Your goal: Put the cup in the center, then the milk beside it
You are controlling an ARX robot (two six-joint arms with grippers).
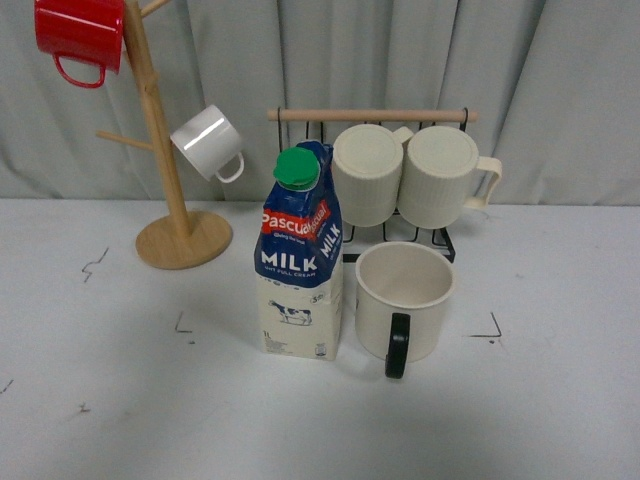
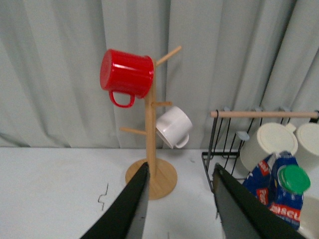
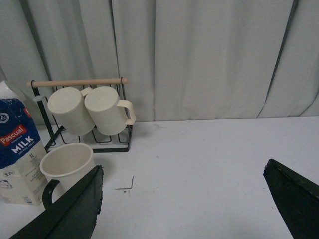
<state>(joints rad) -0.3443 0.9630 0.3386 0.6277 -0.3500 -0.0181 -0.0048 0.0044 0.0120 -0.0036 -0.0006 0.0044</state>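
Standing at the far left of the white tabletop [image 1: 120,400], at about ten o'clock from the middle, a wooden mug tree [image 1: 170,180] carries a red enamel mug [image 1: 82,35] and a small white mug [image 1: 208,143]. Next comes the tall blue-and-cream Pascual milk carton with a green round cap [image 1: 300,262], upright near the centre, and just beside it at three o'clock sits the wide cream mug with a black C-shaped handle [image 1: 403,303], handle turned toward six o'clock. Behind them, at one o'clock, a black wire rack [image 1: 440,235] holds two ribbed cream mugs [image 1: 410,172]. Both task things appear placed between the corner marks, so the job looks essentially finished. The left fingers [image 2: 180,211] are spread apart and empty, as are the right fingers [image 3: 187,209]; the next move likely calls only for keeping clear.
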